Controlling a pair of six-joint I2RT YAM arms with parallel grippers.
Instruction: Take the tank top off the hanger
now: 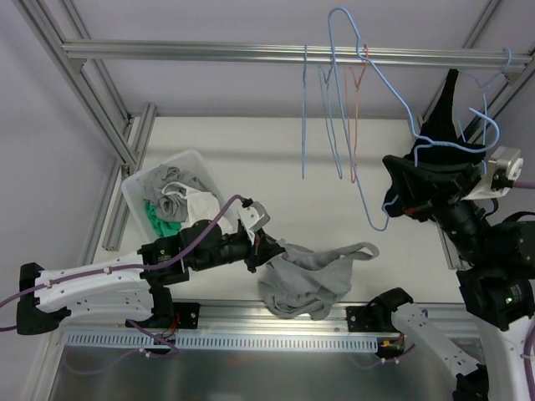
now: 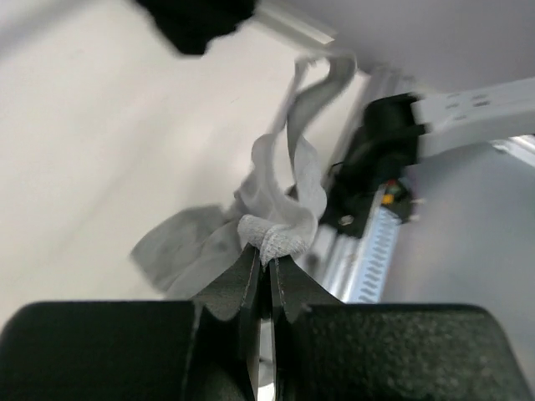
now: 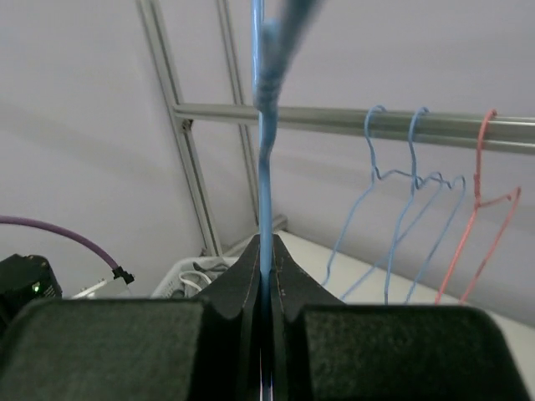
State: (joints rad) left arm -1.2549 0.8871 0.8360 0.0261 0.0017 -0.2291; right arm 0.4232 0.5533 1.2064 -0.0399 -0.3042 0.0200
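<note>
The grey tank top (image 1: pixel 305 280) lies bunched on the table near the front rail, one strap (image 1: pixel 361 248) stretched to the right. My left gripper (image 1: pixel 264 247) is shut on its left edge. In the left wrist view the jaws (image 2: pixel 270 251) pinch a fold of the grey fabric (image 2: pixel 288 180). My right gripper (image 1: pixel 407 188) is shut on a bare blue wire hanger (image 1: pixel 389 86) and holds it up at the right. The right wrist view shows the blue wire (image 3: pixel 264 167) clamped between the fingers (image 3: pixel 266 251). The hanger's lower tip hangs just above the strap's end.
A white bin (image 1: pixel 134 194) of clothes stands at the left. Several blue hangers (image 1: pixel 322 109) and a pink one (image 1: pixel 355 100) hang from the rail (image 1: pixel 209 52). A black garment (image 1: pixel 451 100) hangs at the far right.
</note>
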